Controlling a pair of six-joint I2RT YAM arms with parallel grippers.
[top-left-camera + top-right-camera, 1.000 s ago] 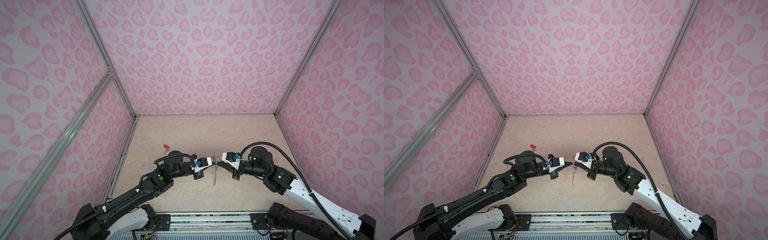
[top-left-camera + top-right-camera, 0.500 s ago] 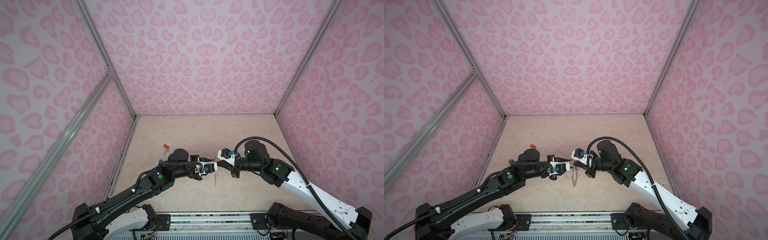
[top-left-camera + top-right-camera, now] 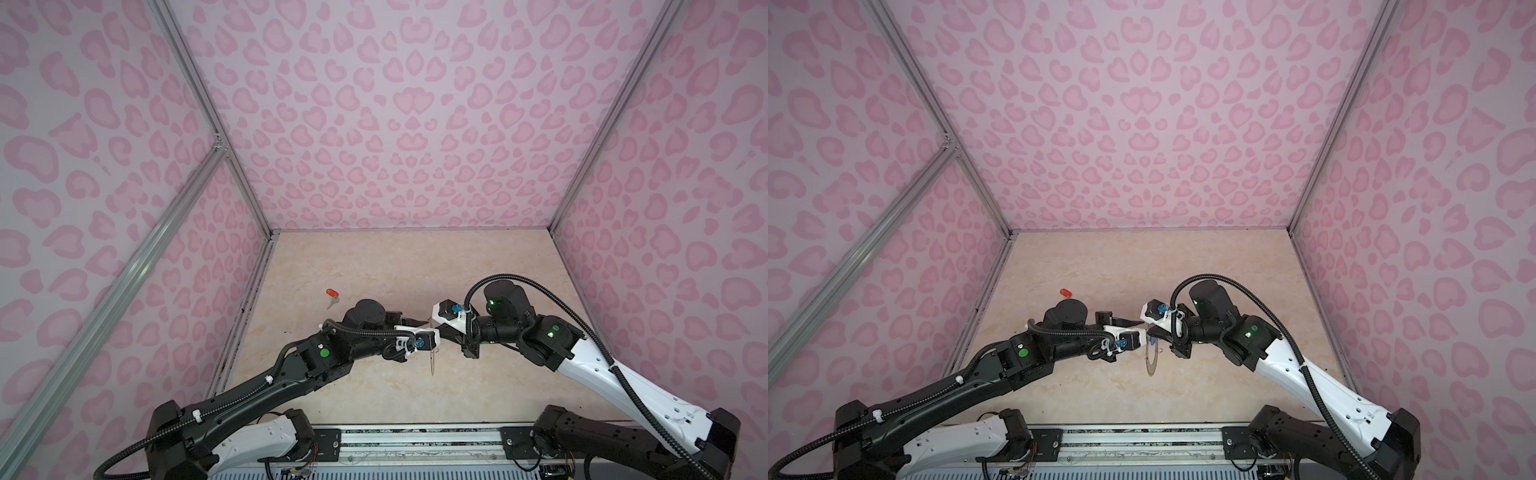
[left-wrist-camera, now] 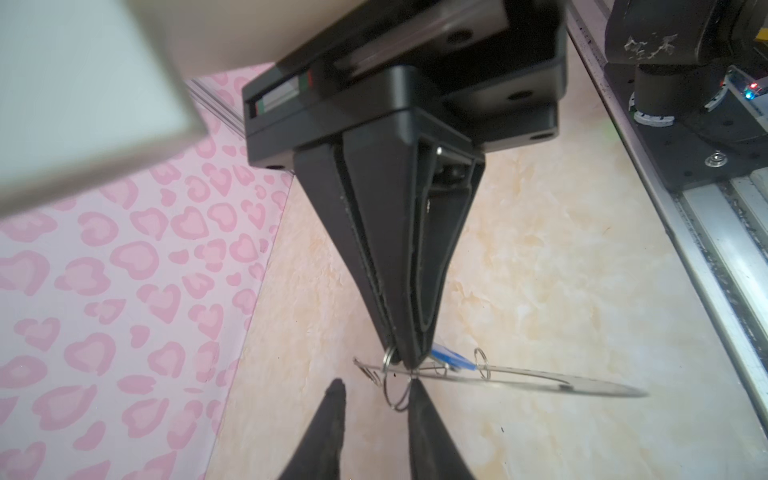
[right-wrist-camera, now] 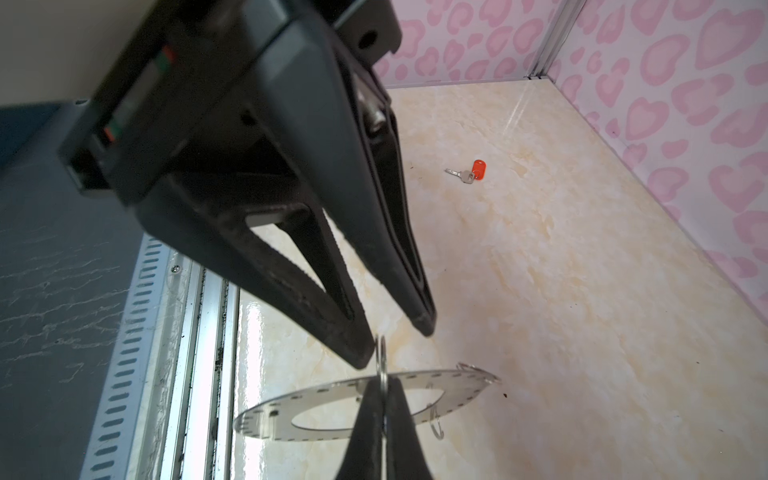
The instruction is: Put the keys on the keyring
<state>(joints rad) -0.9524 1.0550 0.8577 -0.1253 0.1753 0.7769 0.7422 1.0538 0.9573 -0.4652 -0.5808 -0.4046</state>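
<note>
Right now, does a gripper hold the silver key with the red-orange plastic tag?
No, this key lies free on the beige tabletop.

Over that second I pushed my left gripper (image 4: 376,388) rightward and spread its fingers (image 4: 332,419) either side of a wire loop (image 5: 380,357) on the keyring (image 5: 324,395), while my right gripper (image 4: 409,359) drifted slightly left, narrowing the gap between them.

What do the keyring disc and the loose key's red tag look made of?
The keyring looks like thin sheet metal, likely steel: dull grey with a soft sheen, slots punched round its rim. The red tag is probably plastic: smooth, saturated orange-red. Its key is bright silvery metal.
</note>
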